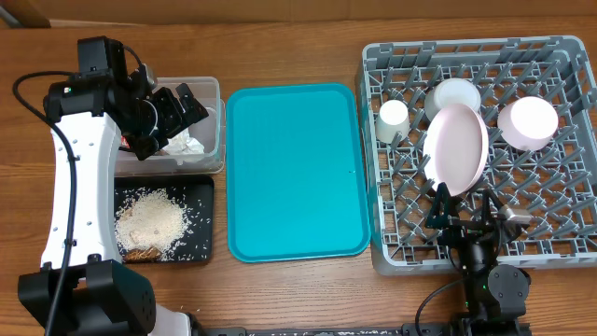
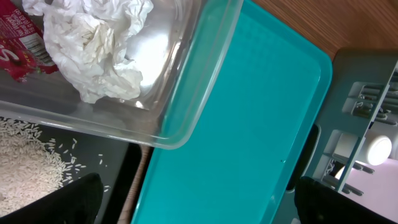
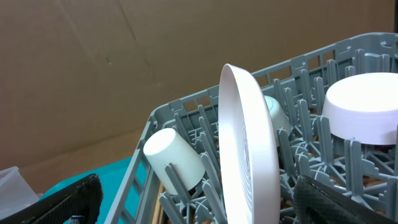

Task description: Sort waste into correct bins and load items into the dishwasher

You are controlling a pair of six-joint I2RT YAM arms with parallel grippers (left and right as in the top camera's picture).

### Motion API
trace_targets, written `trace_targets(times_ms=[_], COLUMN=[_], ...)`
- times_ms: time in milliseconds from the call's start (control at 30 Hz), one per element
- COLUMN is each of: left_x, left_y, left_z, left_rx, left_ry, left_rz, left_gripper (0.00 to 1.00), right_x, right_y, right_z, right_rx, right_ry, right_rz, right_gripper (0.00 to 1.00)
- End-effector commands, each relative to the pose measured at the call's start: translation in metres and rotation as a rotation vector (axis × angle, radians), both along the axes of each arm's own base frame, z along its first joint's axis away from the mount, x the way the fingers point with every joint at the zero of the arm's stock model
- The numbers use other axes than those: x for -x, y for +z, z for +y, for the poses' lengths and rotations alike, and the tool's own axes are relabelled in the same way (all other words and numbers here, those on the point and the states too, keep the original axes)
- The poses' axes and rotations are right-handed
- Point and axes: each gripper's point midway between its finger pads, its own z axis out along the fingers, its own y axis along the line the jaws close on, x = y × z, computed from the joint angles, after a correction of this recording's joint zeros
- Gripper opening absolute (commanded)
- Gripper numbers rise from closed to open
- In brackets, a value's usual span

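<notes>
We find print only on the red snack wrapper [image 2: 22, 34] in the clear tub [image 2: 180, 118]. Its lettering is white. One large letter looks like an "S", and the smaller lines are too blurred to read.

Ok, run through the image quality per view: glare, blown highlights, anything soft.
Overhead: even light, sharp throughout, only faint shadows at the edges of the teal tray. Left wrist: glare washes out the floor of the clear tub beside the crumpled tissue, and the white cup is blown out. Right wrist: the pink plate is crisp; the near fingers are dark and soft.
</notes>
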Motion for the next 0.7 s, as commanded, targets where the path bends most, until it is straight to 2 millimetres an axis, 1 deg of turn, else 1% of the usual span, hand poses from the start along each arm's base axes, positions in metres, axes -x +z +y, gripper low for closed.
trace_targets(times_ms=[0,133,333,500,567,667], left_x=[-0.002,-0.002,-0.001,0.000,0.008,0.028], left_y=[0.017,0.017,0.013,0.013,0.019,0.028], left_z=[0.001,0.001,0.013,0.013,0.011,0.007], left_rx=[-0.012,-0.013,-0.086,-0.087,-0.085,-0.081], left_ry=[0.006,0.005,0.026,0.026,0.025,0.021], left_rz=[-0.050,-0.051,-0.038,-0.035,-0.036,-0.016], left_gripper=[1.00,1.00,1.00,1.00,1.00,1.00], right_x=[0.000,0.000,0.000,0.000,0.000,0.000], right_y=[-0.001,-0.001,-0.001,-0.001,-0.001,-0.001], right_z=[-0.001,-0.001,-0.001,-0.001,-0.001,-0.001], right_rx=[0.002,0.002,0.002,0.002,0.002,0.002], right_ry=[-0.003,-0.003,-0.003,-0.003,-0.003,-0.003], right_rz=[-0.006,-0.006,-0.006,-0.006,-0.006,-0.006], right_gripper=[1.00,1.00,1.00,1.00,1.00,1.00])
